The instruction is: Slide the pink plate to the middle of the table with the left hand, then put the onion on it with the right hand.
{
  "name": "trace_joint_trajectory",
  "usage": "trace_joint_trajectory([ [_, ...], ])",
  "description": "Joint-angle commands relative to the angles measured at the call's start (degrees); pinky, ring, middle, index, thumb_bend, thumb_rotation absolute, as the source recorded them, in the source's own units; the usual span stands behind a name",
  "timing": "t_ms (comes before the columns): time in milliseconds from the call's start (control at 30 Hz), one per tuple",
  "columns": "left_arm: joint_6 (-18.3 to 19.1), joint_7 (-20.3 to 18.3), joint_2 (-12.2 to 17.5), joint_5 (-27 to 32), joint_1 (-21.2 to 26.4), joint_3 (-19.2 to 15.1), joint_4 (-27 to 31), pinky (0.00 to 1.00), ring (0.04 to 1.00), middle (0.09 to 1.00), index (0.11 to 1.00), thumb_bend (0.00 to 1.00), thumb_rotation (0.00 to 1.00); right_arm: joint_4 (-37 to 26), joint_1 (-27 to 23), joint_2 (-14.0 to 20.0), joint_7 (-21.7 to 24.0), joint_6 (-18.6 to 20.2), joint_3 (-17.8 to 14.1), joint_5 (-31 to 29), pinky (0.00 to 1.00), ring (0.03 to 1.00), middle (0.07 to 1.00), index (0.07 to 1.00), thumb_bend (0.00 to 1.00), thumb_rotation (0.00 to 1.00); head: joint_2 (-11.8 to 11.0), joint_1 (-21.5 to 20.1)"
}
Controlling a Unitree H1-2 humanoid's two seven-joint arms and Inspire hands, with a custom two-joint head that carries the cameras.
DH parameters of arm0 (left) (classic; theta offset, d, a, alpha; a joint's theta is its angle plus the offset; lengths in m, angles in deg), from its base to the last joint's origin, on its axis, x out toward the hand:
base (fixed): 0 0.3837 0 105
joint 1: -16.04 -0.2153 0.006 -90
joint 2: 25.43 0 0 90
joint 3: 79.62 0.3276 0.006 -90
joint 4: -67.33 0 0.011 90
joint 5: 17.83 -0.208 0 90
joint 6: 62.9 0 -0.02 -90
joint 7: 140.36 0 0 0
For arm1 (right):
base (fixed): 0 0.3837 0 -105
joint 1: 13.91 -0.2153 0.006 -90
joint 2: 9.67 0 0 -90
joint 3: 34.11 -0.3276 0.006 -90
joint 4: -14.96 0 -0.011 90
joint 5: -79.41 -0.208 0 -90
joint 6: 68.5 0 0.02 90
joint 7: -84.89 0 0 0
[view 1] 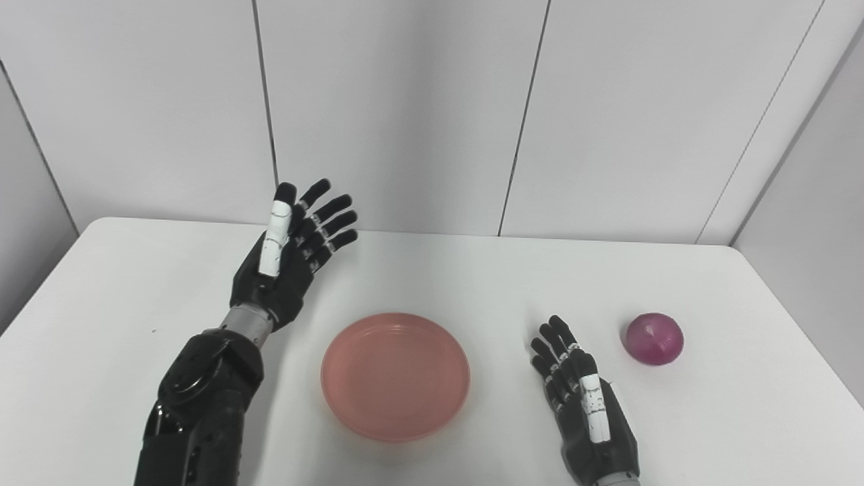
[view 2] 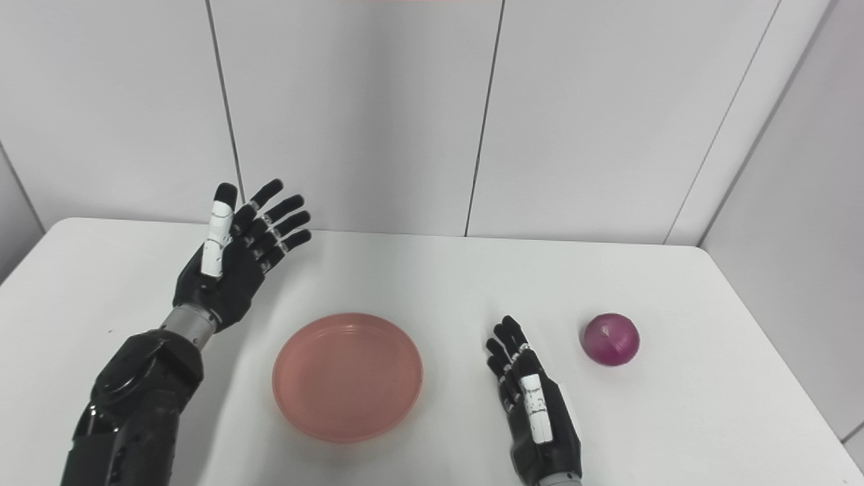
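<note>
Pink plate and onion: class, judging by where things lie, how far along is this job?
Not started: the pink plate sits near the middle of the table, empty. The left hand is raised clear of it, fingers apart. In hand: nothing; the right hand lies open beside the onion, not touching. Left: grasp the onion and set it on the plate.

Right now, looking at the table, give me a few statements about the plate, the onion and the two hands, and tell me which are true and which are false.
1. The pink plate is empty. True.
2. The onion lies on the plate. False: it sits on the white table, apart from the plate, beyond the right hand.
3. The left hand holds the plate's rim. False: it is open and raised, clear of the plate.
4. The right hand is between the plate and the onion. True.
5. The right hand is closed on the onion. False: it is open and holds nothing.
</note>
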Motion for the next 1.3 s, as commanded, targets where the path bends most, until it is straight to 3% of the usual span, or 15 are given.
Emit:
trace_joint_trajectory([
  [0, -3.54, -0.65, 0.40, -0.55, 0.81, -0.04, -0.07, 0.84, 0.832, 0.831, 0.900, 0.87, 0.77, 2.15, 2.37, -0.45, 0.76, 0.29, 0.24, -0.84, 0.98, 0.946, 0.945, 0.951, 0.90, 0.79, 0.12, 0.18],
  [133, -6.15, -0.69, 1.52, -3.91, -0.70, 1.44, -2.64, 0.86, 0.855, 0.853, 0.907, 0.83, 0.79, 2.04, 2.45, -0.25, 0.80, 0.29, 0.17, -0.91, 0.98, 0.945, 0.944, 0.949, 0.90, 0.79, 0.31, 0.37],
  [267, -12.34, -0.63, 3.21, -10.62, -2.06, 4.45, -5.95, 0.87, 0.870, 0.873, 0.897, 0.81, 0.82, 1.77, 2.52, -0.32, 0.77, 0.46, 0.19, -1.12, 0.97, 0.946, 0.945, 0.949, 0.89, 0.79, 0.48, 0.39],
  [533, -18.83, -0.51, 3.46, -16.11, -4.45, 7.10, -11.10, 0.88, 0.888, 0.877, 0.868, 0.83, 0.83, 0.98, 2.62, -0.50, 0.50, 1.12, 0.34, -1.15, 0.97, 0.943, 0.941, 0.947, 0.90, 0.79, 0.69, 0.19],
  [800, -18.67, -0.81, 1.47, -17.05, -7.46, 9.12, -10.19, 0.90, 0.892, 0.879, 0.886, 0.81, 0.91, 0.48, 2.77, -0.58, 0.08, 1.40, 0.39, -0.91, 0.96, 0.938, 0.935, 0.944, 0.91, 0.78, 0.90, 0.09],
  [1267, -14.82, -1.77, -2.14, -15.69, -10.97, 12.94, -5.99, 0.91, 0.892, 0.878, 0.903, 0.83, 0.91, -0.01, 2.68, -0.84, -0.02, 1.58, 0.76, -0.66, 0.96, 0.941, 0.939, 0.947, 0.91, 0.79, 1.61, -0.51],
])
